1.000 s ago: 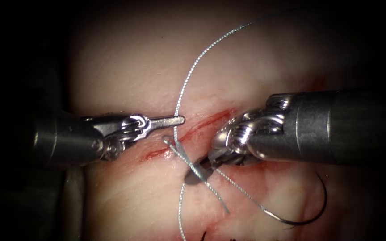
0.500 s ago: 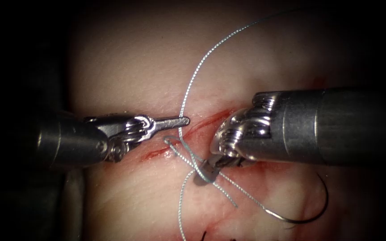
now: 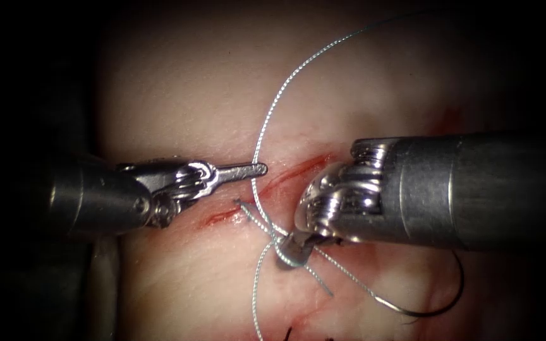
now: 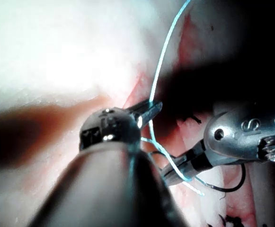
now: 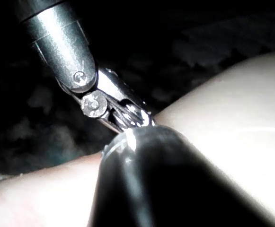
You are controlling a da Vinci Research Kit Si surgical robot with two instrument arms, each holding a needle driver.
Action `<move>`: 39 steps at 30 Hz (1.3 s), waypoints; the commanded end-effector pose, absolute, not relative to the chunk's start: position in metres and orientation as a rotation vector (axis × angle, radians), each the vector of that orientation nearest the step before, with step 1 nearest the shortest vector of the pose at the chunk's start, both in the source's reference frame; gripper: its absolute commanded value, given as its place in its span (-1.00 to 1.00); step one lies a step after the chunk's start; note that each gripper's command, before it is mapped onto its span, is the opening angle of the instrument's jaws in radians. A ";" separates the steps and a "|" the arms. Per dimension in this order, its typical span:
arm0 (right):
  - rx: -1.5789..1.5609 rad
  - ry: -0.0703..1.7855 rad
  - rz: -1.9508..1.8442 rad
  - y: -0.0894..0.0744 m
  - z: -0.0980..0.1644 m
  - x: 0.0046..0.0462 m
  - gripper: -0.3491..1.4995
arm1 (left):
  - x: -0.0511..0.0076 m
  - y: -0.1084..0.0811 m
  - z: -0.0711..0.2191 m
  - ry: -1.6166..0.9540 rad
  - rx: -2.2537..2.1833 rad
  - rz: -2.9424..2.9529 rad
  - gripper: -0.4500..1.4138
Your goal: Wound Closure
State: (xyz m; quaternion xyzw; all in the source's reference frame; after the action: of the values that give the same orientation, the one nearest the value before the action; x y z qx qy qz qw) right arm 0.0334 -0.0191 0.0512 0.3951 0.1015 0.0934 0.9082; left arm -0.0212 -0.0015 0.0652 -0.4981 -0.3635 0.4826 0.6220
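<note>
Your thread crosses itself just below the cut, on the lower lip of the tissue, and that crossing sits right at the right arm's end effector. Its jaws are under the thread there, pressed close to the tissue. From the crossing the strand climbs across the cut, long axis nearly upright, to the left arm's end effector, which pinches it on the upper lip, jaws closed. So the right tool is nearer the crossing; the left holds the standing strand above it. A short cut end of thread trails down-right. The needle lies free on the tissue, right of the crossing, held by neither tool.
</note>
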 end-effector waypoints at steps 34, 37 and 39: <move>0.800 0.202 0.157 -0.019 0.052 0.0330 -0.53 | -0.0219 -0.002 0.066 -0.827 -1.150 1.119 -1.00; 0.798 0.205 0.151 -0.019 0.053 0.0331 -0.58 | -0.0219 -0.002 0.066 -0.827 -1.150 1.119 -1.00; 0.798 0.205 0.151 -0.019 0.053 0.0330 -0.64 | -0.0219 -0.002 0.066 -0.828 -1.150 1.119 -1.00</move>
State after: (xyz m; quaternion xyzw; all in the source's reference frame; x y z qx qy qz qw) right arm 0.0322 -0.0195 0.0523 0.3886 0.0982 0.0735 0.9132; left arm -0.0214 -0.0015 0.0654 -0.5001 -0.3593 0.4866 0.6197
